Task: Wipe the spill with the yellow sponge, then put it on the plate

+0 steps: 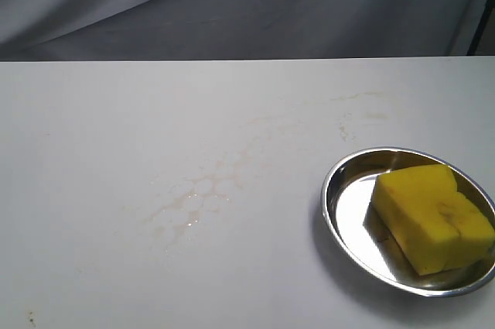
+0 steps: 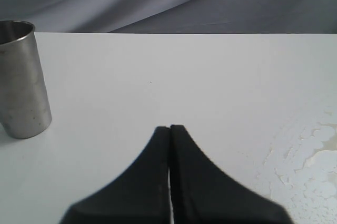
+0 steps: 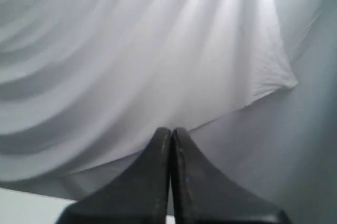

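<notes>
The yellow sponge (image 1: 431, 216) lies in the round steel plate (image 1: 344, 190) at the table's front right in the exterior view. No amber puddle shows; only faint pale brownish streaks (image 1: 203, 190) mark the middle of the table, and they also show as a pale smear (image 2: 310, 161) in the left wrist view. Neither gripper appears in the exterior view. My left gripper (image 2: 169, 128) is shut with nothing in it, over bare white table. My right gripper (image 3: 171, 130) is shut and empty, facing the grey backdrop cloth.
A steel cup (image 2: 21, 79) stands upright on the table in the left wrist view, off to one side of the left gripper. Grey cloth (image 1: 247, 4) hangs behind the table's far edge. More faint stains (image 1: 360, 108) lie near the back right.
</notes>
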